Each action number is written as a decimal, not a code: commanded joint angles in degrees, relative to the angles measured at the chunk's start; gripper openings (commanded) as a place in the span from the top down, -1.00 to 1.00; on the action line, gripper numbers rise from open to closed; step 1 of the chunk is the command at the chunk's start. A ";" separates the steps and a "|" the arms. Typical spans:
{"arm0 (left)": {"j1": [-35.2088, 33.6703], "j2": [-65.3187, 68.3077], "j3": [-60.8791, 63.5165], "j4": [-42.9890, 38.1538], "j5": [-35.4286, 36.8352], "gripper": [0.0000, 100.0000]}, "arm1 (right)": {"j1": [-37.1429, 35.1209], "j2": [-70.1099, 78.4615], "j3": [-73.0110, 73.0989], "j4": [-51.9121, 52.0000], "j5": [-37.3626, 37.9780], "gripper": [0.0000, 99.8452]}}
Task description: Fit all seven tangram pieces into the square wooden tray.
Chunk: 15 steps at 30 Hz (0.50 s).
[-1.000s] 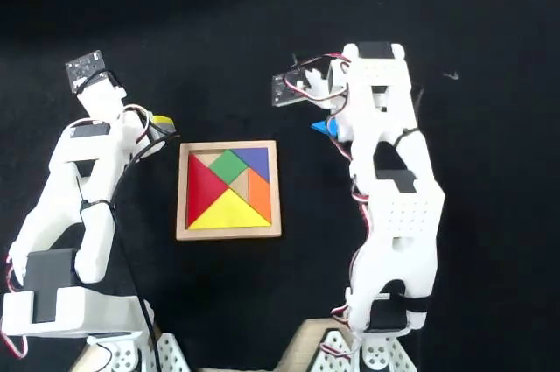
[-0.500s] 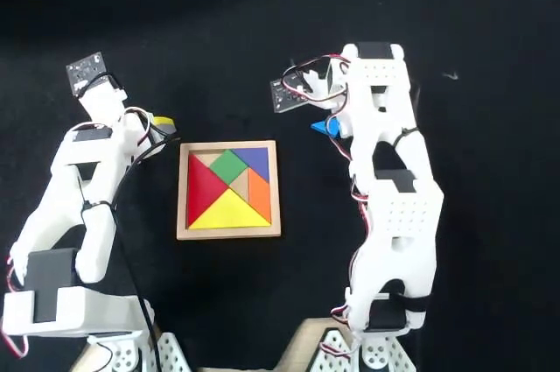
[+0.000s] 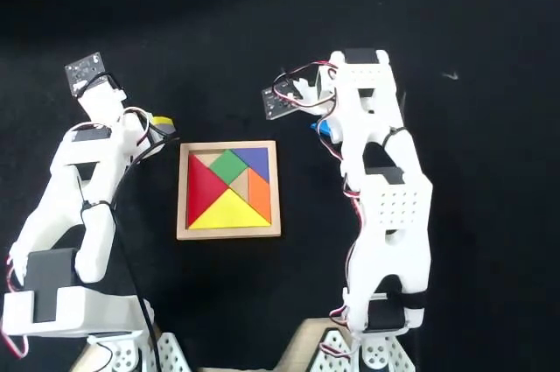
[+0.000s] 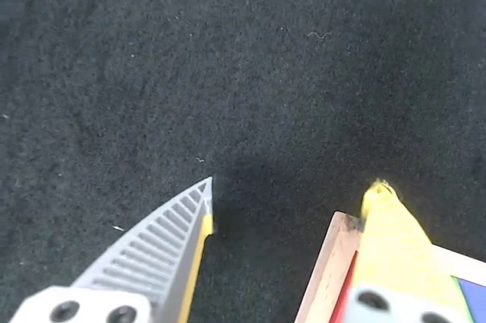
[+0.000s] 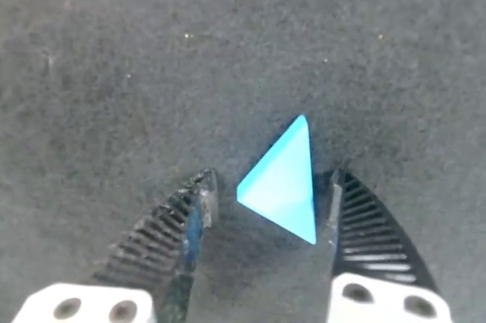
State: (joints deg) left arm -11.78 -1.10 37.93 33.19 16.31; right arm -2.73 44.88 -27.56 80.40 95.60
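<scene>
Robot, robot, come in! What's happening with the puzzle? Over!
Right gripper open, straddling blue triangle on cloth. Left gripper open at tray corner. Nothing in the way.

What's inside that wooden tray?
Red, yellow, green, blue and orange pieces lie in the tray with tan patches at the centre and in one corner, pieces or bare floor unclear. The floor beneath them is covered.

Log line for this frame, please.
right gripper: open, jaws either side of light blue triangular piece on black tabletop | left gripper: open, by corner of square wooden tray | status: triangle not yet gripped

The square wooden tray [image 3: 229,234] holds coloured pieces [image 3: 229,188]; a blue piece [image 3: 321,127] lies partly under the right arm [image 3: 385,206].
</scene>
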 commanded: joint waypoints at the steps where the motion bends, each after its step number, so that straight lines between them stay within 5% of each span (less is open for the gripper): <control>1: -0.31 -2.46 -0.57 -1.14 0.62 0.39 | -1.67 -0.04 -1.98 -0.88 -0.70 0.53; 15: -0.22 -2.46 -0.57 -1.14 0.62 0.39 | -0.53 0.13 -1.80 -0.79 -0.44 0.62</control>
State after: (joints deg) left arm -11.78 -1.10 37.93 33.19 16.31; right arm -2.81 44.88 -27.74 79.87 95.52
